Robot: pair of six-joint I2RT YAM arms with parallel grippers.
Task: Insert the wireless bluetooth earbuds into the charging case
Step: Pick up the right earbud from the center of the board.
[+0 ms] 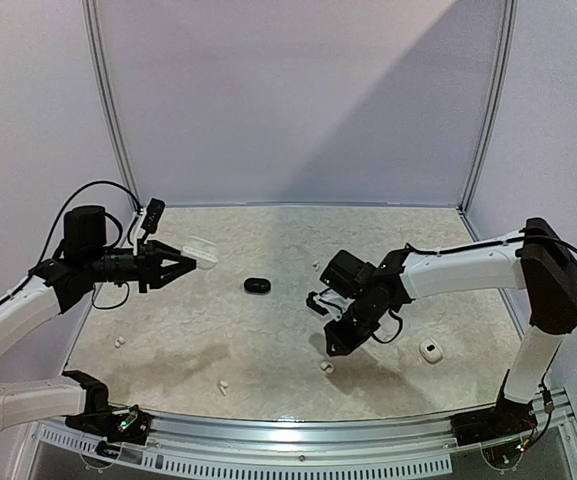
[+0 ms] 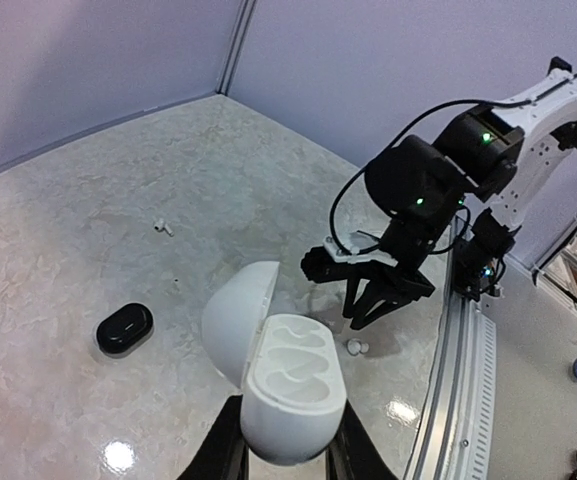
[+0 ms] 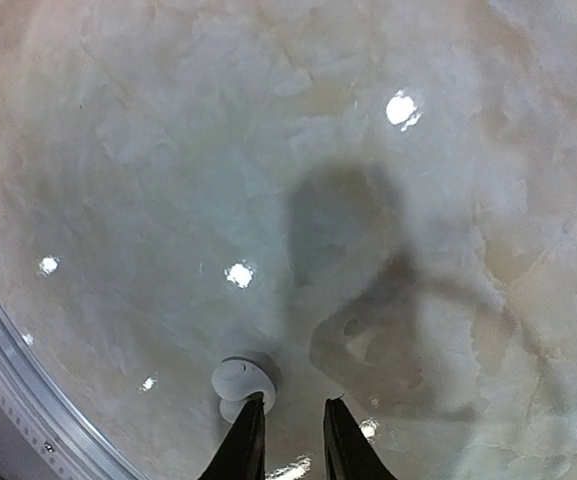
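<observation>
Well apart, closed black case (image 1: 257, 286) (white earbud (image 3: 238, 385) beside right tool (image 3: 293, 402))

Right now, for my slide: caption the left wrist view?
Left gripper holds an open white pebble-shaped charging case, wells empty; right gripper beside a tiny white earbud.

This is looking like a robotics lab test cell. Plain pale wall panels (image 1: 298, 100) are closing in a marble-patterned bench (image 1: 268, 320) on three sides, with bare metal posts (image 1: 112, 110) running up the corners. Two robot arms, the left arm (image 1: 13, 320) and the right arm (image 1: 468, 268), are standing bolted to a perforated metal rail (image 1: 318, 432) along the near edge, with loose black cables (image 1: 96, 184) looping off them.
</observation>
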